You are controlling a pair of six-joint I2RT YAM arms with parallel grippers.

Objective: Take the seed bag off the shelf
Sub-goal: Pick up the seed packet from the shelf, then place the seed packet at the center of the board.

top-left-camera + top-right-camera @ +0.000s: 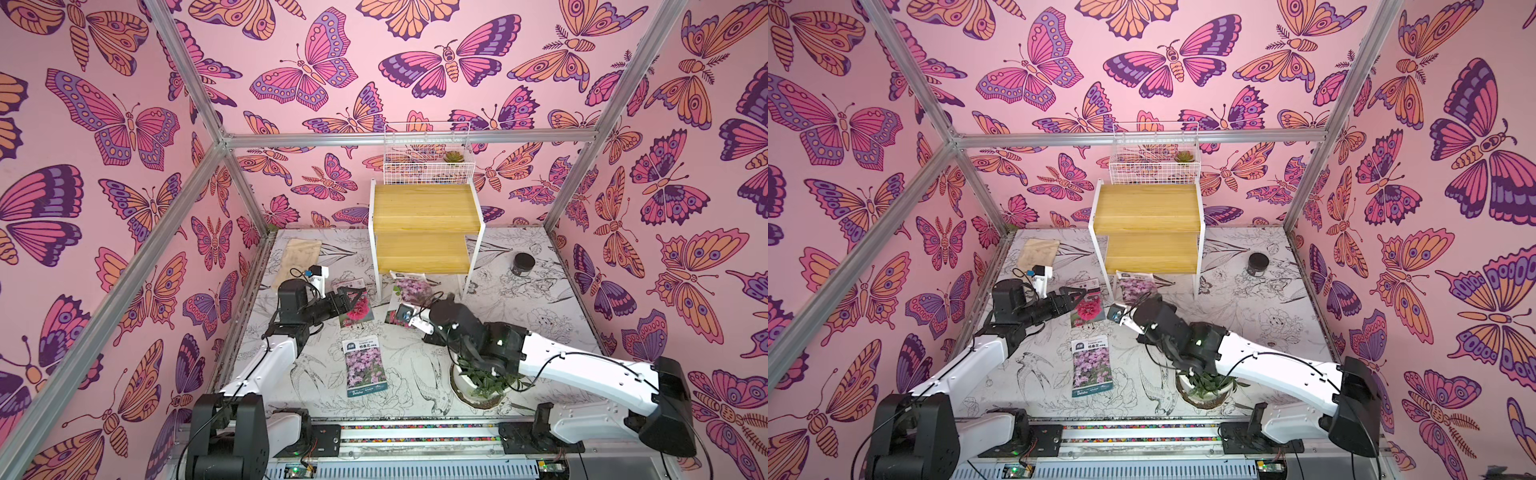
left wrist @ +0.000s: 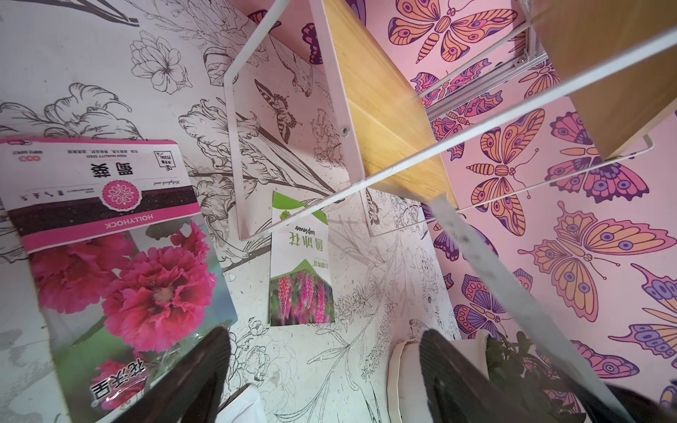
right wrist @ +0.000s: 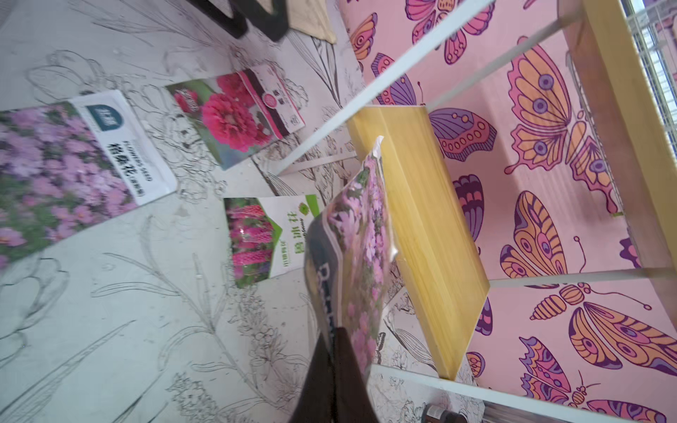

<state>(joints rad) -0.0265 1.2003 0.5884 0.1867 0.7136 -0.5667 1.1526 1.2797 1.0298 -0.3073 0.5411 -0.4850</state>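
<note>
Right fingers (image 3: 329, 384) clamp the purple-flower seed bag (image 3: 362, 234) just beside the shelf (image 3: 421, 219); left fingers (image 2: 205, 370) gape, empty.

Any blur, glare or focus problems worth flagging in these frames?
Right wrist view: the seed bag, pinched in the right claw, sits close to the lens, soft, with a glare spot on its plastic. Left wrist view: a white bar of the shelf crossing close is blurred. Both top views: sharp, evenly lit, no hard shadows.
</note>
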